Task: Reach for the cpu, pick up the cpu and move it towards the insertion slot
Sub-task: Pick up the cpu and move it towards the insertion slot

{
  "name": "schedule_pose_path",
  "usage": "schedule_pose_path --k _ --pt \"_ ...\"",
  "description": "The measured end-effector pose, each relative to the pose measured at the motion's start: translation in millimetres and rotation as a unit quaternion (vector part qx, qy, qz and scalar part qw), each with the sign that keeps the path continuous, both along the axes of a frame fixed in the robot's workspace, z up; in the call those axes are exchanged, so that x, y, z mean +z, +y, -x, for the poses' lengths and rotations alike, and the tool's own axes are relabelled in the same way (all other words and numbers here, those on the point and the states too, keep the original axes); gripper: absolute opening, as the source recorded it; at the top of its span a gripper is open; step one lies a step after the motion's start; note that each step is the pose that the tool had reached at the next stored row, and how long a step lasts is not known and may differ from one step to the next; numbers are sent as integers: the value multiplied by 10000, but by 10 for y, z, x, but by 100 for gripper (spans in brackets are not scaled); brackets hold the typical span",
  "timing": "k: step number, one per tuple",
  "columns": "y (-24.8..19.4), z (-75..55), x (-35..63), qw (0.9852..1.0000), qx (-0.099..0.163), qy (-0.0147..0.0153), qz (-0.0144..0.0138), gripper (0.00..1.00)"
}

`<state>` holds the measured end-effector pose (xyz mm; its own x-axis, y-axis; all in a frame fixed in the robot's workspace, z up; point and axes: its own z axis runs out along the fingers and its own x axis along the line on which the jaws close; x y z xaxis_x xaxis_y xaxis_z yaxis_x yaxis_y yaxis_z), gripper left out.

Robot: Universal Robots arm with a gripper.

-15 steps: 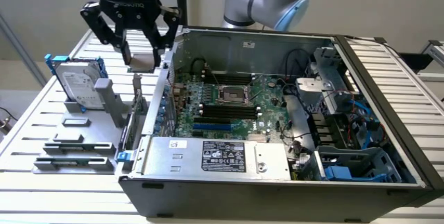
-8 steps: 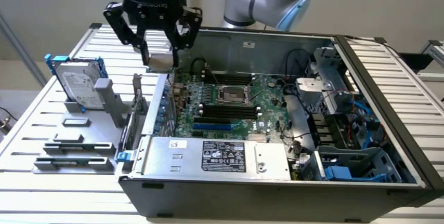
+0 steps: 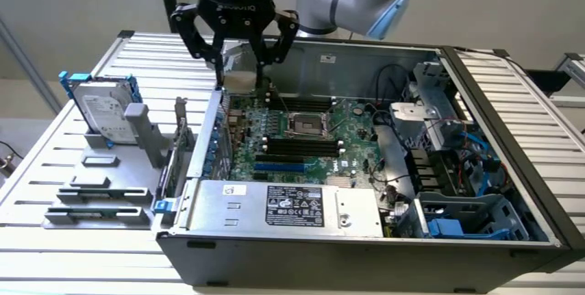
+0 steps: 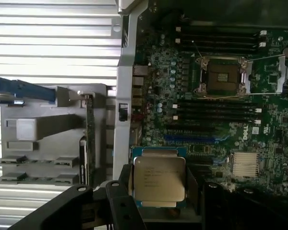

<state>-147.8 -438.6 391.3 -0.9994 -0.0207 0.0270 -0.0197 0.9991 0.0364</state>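
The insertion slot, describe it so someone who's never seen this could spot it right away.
Look inside the open computer case, at the green motherboard on its floor. The insertion slot is the square socket with a shiny metal frame and dark centre, just above the long narrow black and blue slots.

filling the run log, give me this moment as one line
gripper: shut on cpu | cpu: lifted above case edge | insertion slot: open, empty, apart from cpu | hard drive: upright in rack

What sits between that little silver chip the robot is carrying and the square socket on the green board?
In the wrist view, the hand holds the cpu apart from the insertion slot. Between them lie long black and blue memory slots on the motherboard.
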Motion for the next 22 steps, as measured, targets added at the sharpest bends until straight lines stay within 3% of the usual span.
schedule_pose_path --k 16,22 --pt "263 -570 -3 10000 0 0 1 54" --pt "414 -746 -10 10000 0 0 0 54"
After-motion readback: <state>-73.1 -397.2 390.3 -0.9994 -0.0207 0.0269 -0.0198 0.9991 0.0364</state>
